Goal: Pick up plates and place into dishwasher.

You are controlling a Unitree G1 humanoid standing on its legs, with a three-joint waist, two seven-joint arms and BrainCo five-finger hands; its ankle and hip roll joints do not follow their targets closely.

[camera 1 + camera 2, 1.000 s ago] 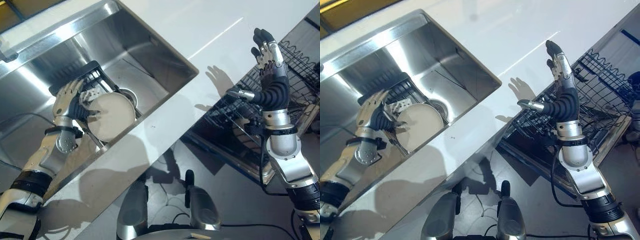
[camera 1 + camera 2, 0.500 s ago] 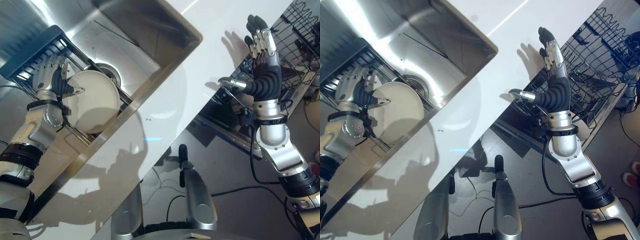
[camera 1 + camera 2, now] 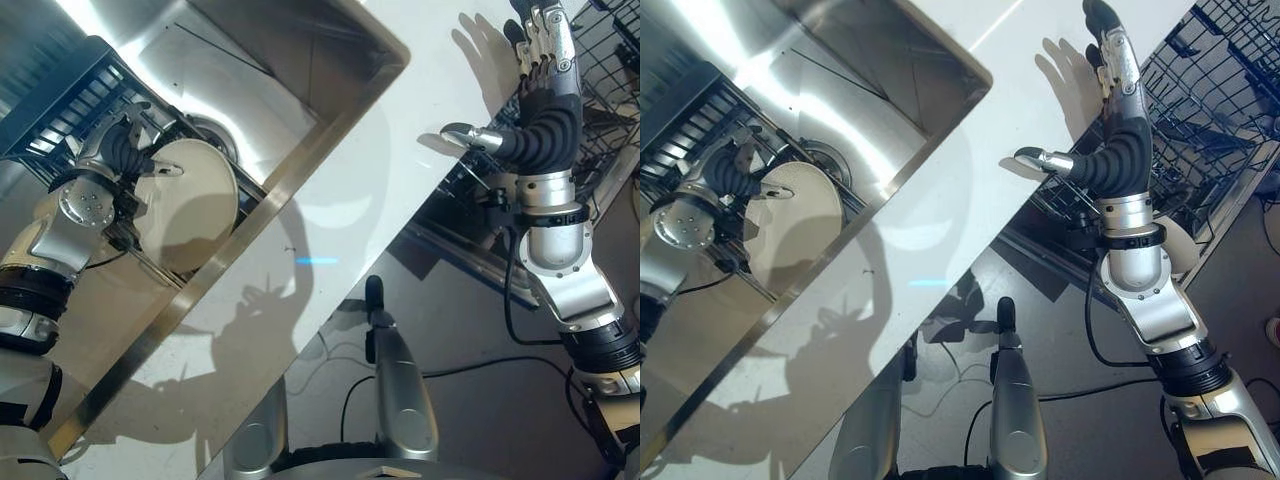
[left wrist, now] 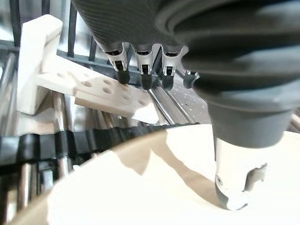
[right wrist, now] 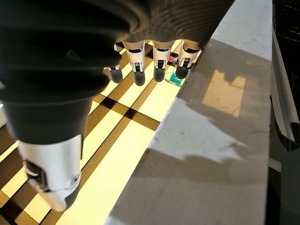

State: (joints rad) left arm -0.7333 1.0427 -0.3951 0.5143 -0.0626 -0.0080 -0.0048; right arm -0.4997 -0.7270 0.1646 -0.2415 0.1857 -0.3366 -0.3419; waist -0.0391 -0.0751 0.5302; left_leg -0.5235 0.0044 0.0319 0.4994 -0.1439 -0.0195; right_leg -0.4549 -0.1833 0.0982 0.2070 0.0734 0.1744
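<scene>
We see the left hand (image 3: pixel 118 160) down in the stainless sink (image 3: pixel 300 45) at the upper left of the frame, at the upper-left rim of a cream plate (image 3: pixel 190 205). The plate leans on edge against a dark slotted rack (image 3: pixel 70 95) in the sink basin, just left of the drain (image 3: pixel 215 133). The thumb (image 4: pixel 234 180) lies across the plate's front face and the fingers (image 4: pixel 123 72) reach over its rim toward the back, but the hand is open, straddling the plate's edge without grasping it. In the left wrist view, a white perforated bracket (image 4: pixel 70 82) sits on the rack bars just beyond the fingertips, behind the plate's rim.

The white countertop (image 3: pixel 420 130) runs diagonally from lower left to upper right, between the sink and the dishwasher side.

The right hand (image 3: pixel 1110 110) stands at the upper right of the frame, raised above the counter's edge, fingers straight and pointing up, thumb stuck out toward the left. It's released, holding nothing. The right wrist view confirms it: fingers (image 5: pixel 136 68) extended, thumb apart, nothing between them, the counter's edge (image 5: pixel 211 122) alongside.

Beyond the right hand, at the far upper right, we see the dishwasher's black wire rack (image 3: pixel 1220 90) pulled out, with a pale round item, possibly a plate, just beside the right forearm at the rack's lower edge (image 3: pixel 1182 243).
</scene>
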